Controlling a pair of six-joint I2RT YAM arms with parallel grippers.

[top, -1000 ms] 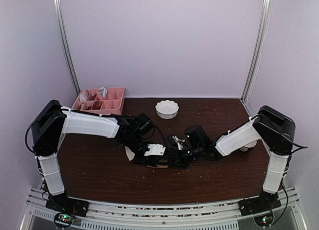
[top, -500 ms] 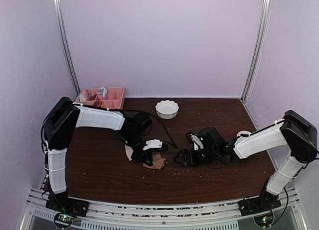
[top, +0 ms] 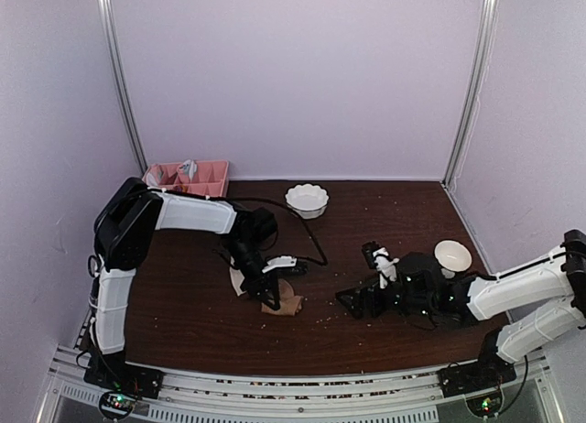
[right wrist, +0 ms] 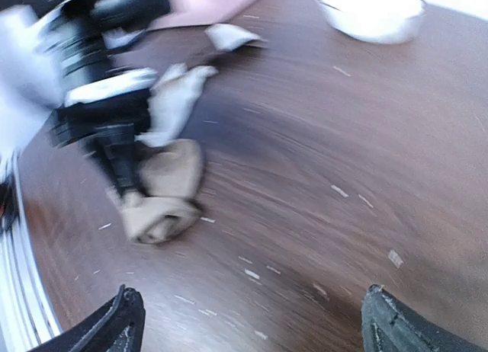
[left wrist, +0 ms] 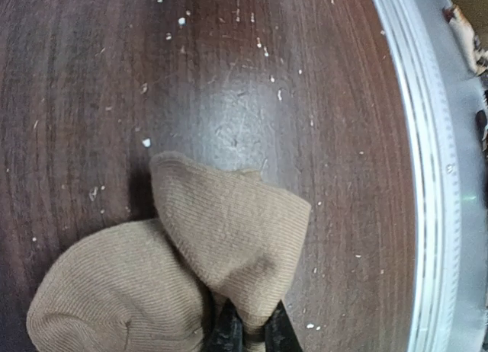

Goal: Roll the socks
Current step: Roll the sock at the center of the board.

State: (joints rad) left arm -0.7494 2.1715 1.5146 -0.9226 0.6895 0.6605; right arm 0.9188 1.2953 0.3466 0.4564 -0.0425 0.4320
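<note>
The tan-brown sock (left wrist: pixel 229 230) lies folded on the dark table, a flap doubled over its rounded end. My left gripper (left wrist: pixel 252 338) is shut on the edge of that flap. From above, the left gripper (top: pixel 271 292) sits on the tan sock (top: pixel 287 301), with the cream sock (top: pixel 238 279) just to its left. My right gripper (top: pixel 348 300) is open and empty, low over the table to the right of the socks. Blurred in the right wrist view, the tan sock (right wrist: pixel 164 196) and cream sock (right wrist: pixel 177 100) lie ahead of the open right gripper (right wrist: pixel 255 329).
A white scalloped bowl (top: pixel 307 200) stands at the back centre and also shows in the right wrist view (right wrist: pixel 374 9). A pink divided tray (top: pixel 188 178) sits at the back left. A second white round dish (top: pixel 452 254) is on the right. Crumbs dot the table.
My right gripper has drawn back to the right, away from the socks, and is empty. My left gripper stays shut on the tan sock and has barely moved.
</note>
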